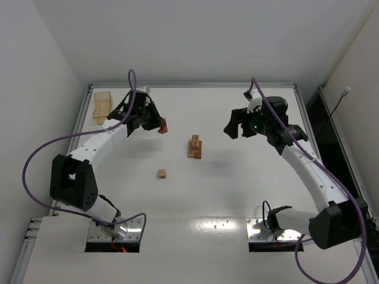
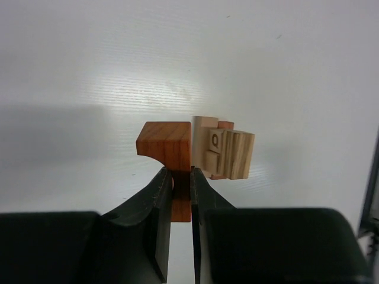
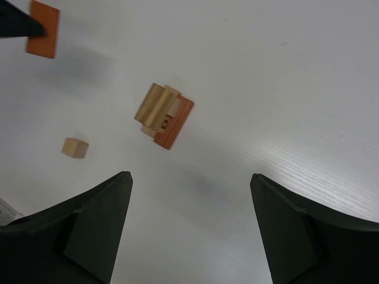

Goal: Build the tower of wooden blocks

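Observation:
The wood block tower [image 1: 195, 147] stands near the table's middle, tan and reddish-brown pieces stacked; it also shows as the tower [image 2: 224, 148] and the tower [image 3: 164, 114]. My left gripper [image 1: 160, 125] is shut on a reddish-brown arch block [image 2: 169, 147], held above the table left of the tower and apart from it; the same block [image 3: 42, 28] shows at the upper left of the right wrist view. A loose tan cube [image 1: 161, 173] lies on the table nearer the arms, seen again as the cube [image 3: 75, 147]. My right gripper [image 3: 188, 183] hangs open and empty to the tower's right.
A translucent tan plastic box [image 1: 102, 106] stands at the far left corner. The table's raised rim [image 1: 302, 106] runs along the back and sides. Purple cables loop off both arms.

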`<action>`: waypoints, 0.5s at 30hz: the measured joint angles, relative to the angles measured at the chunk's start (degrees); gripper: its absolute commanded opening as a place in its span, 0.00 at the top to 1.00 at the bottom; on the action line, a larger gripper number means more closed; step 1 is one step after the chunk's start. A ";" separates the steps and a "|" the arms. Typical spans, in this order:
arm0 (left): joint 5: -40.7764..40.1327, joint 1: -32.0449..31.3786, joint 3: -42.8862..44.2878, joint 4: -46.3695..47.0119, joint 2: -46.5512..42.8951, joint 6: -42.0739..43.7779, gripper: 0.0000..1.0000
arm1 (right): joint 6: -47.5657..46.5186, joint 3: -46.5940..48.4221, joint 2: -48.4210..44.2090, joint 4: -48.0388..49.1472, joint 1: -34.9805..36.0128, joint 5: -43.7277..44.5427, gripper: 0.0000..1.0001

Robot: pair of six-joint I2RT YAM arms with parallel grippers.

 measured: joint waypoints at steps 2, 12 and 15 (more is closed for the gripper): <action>3.96 1.97 -1.05 1.73 0.00 -1.88 1.00 | 0.70 3.41 1.36 0.13 2.54 -0.07 0.24; 7.34 0.11 1.90 4.35 0.00 -5.84 1.00 | 6.23 13.73 14.27 2.43 12.74 0.81 0.25; 5.07 -0.50 3.85 4.13 0.02 -5.86 1.00 | 7.85 15.56 17.00 2.16 15.45 1.99 0.25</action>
